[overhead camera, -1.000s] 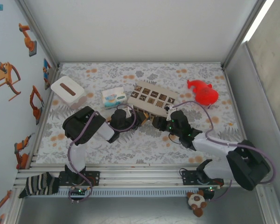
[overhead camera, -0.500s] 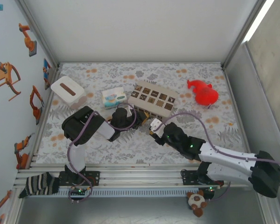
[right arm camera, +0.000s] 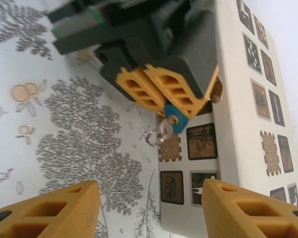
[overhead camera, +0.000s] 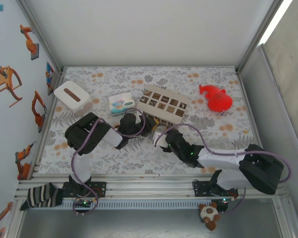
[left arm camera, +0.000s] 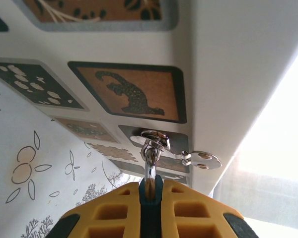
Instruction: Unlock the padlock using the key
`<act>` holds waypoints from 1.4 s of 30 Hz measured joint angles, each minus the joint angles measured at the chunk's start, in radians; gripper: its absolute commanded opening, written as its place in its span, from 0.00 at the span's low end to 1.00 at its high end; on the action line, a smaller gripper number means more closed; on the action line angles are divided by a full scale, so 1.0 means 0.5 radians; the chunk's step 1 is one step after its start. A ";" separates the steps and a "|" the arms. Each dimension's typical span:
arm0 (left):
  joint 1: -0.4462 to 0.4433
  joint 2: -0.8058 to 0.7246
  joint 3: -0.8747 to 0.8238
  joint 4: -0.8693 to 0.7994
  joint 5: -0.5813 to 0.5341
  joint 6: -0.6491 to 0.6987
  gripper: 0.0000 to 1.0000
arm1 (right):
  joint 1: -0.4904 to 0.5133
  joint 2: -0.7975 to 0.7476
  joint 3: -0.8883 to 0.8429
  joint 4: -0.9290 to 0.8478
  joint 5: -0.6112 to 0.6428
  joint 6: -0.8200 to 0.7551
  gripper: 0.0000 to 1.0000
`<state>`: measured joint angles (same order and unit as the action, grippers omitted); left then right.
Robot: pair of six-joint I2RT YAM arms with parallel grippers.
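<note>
My left gripper (left arm camera: 150,186) is shut on a thin silver key (left arm camera: 150,171) that sticks out past its blue pads. A key ring (left arm camera: 154,141) and a second key (left arm camera: 201,159) dangle from its end, against the side of the patterned box (left arm camera: 129,94). From the right wrist I see the left gripper (right arm camera: 176,116) with the ring (right arm camera: 159,133) hanging at its tip. A brass-coloured piece (right arm camera: 216,90), possibly the padlock, peeks out behind its fingers. My right gripper (right arm camera: 149,186) is open, facing the ring from a short distance. From above, the left gripper (overhead camera: 145,126) and right gripper (overhead camera: 159,139) are close together.
The white box with picture tiles (overhead camera: 164,105) stands right behind both grippers. A tissue pack (overhead camera: 121,103) and a white tissue box (overhead camera: 72,96) lie to the left, and a red toy (overhead camera: 216,97) sits at the back right. Floral cloth (overhead camera: 139,158) covers the table.
My right gripper has turned and opened wider, still close to the left gripper's tip. The left gripper has stayed put, still clamped on the key.
</note>
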<state>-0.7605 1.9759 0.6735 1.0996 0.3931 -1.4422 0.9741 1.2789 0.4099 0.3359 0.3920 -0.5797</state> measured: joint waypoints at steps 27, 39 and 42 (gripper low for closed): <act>0.000 -0.085 0.063 -0.257 -0.002 -0.079 0.00 | -0.243 0.405 0.040 0.448 -0.435 -0.179 0.39; 0.000 -0.085 0.063 -0.260 -0.005 -0.081 0.00 | -0.278 0.513 0.125 0.584 -0.333 -0.253 0.32; 0.000 -0.085 0.063 -0.259 -0.005 -0.087 0.00 | -0.284 0.543 0.132 0.618 -0.324 -0.259 0.27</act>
<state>-0.7605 1.9335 0.7048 0.9699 0.3908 -1.4857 0.8322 1.5505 0.4759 0.6449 0.2298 -0.7090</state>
